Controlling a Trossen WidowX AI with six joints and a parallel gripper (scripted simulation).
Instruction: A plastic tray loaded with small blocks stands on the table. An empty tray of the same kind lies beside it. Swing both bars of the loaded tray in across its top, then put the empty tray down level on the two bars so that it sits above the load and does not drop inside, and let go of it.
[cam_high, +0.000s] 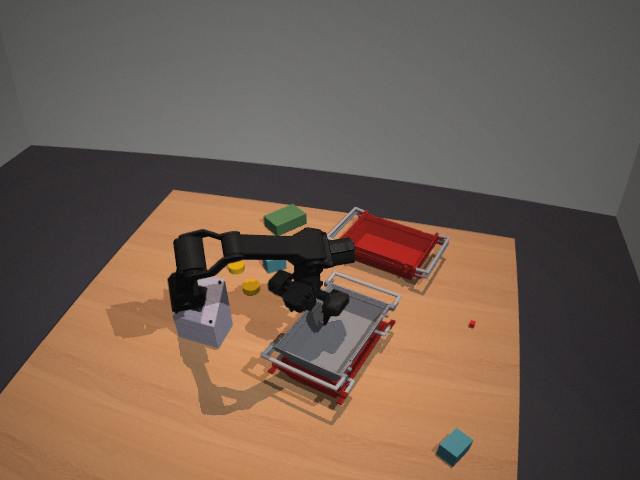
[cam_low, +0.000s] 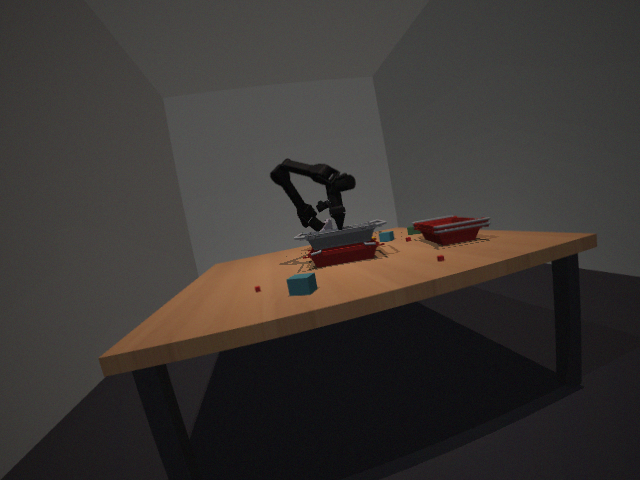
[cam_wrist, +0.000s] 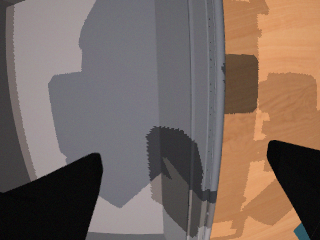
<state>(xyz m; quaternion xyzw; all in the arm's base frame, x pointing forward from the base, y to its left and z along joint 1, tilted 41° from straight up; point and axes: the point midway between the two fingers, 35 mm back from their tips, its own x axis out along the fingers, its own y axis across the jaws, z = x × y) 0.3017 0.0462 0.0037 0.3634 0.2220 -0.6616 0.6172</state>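
Two trays were stacked near the middle of the worktop (cam_high: 170, 413) (cam_low: 361, 302), the gray one (cam_high: 345, 322) (cam_low: 341, 237) (cam_wrist: 175, 75) above the lower red one (cam_high: 310, 381) (cam_low: 343, 255); the gripper (cam_high: 326, 311) (cam_low: 339, 226) (cam_wrist: 188, 156) was spread wide at the gray one's side wall, holding nothing.

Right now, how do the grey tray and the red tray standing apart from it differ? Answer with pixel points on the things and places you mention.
The grey tray (cam_high: 361, 315) (cam_low: 338, 238) sits atop another red tray; the red tray (cam_high: 385, 249) (cam_low: 454, 235) stands on the table.
The gripper (cam_high: 330, 312) is over the grey tray, not the red tray.
Both have silvery bars.
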